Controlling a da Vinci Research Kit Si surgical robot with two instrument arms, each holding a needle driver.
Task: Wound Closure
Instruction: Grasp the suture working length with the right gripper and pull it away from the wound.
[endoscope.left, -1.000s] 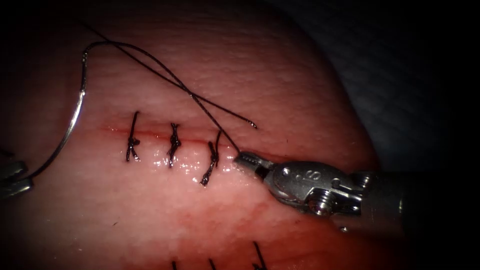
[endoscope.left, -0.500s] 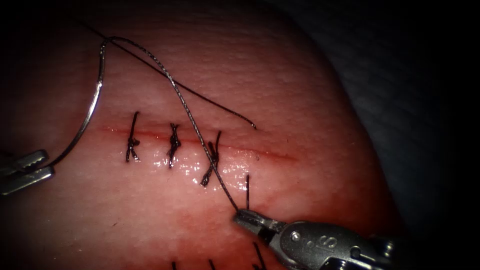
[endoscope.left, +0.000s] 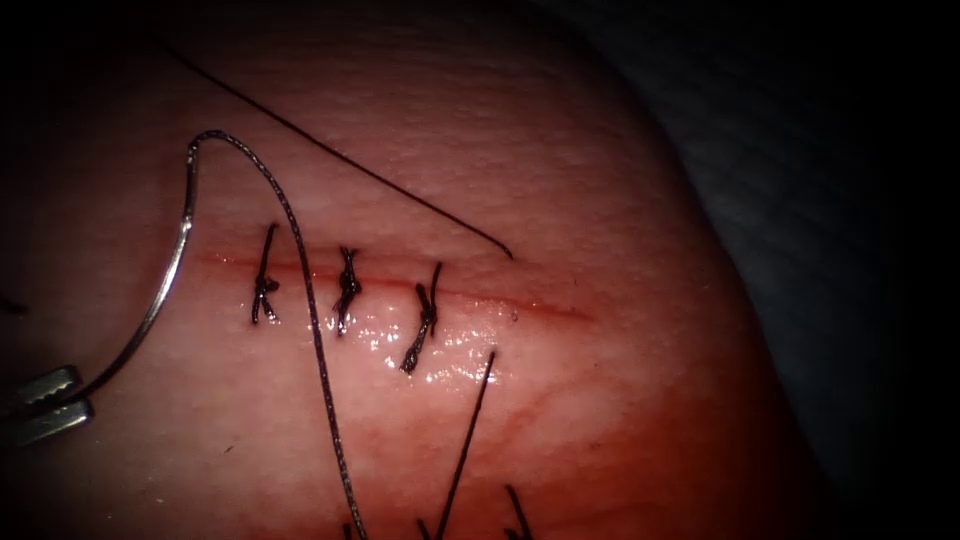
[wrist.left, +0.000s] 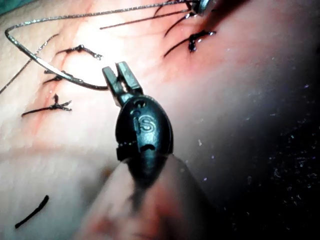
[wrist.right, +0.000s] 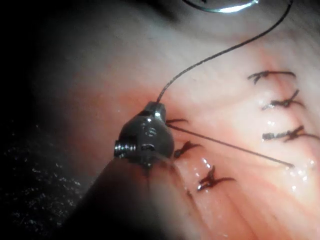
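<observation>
The right tool (wrist.right: 159, 107) has drawn the thread (endoscope.left: 312, 340) down past the picture's lower edge, jaws clamped on it, while the left tool (endoscope.left: 45, 408) grips the needle (endoscope.left: 165, 285) near its tip, clear of the tissue (endoscope.left: 600, 400), left of the stitches; keep tension even.

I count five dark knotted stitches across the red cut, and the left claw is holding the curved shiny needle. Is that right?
Not quite: the endoscope view shows three dark knotted stitches across the thin red cut, not five. The rest holds: the left claw grips the curved silver needle near one end, clear of the pink tissue. The right claw holds dark thread.
</observation>
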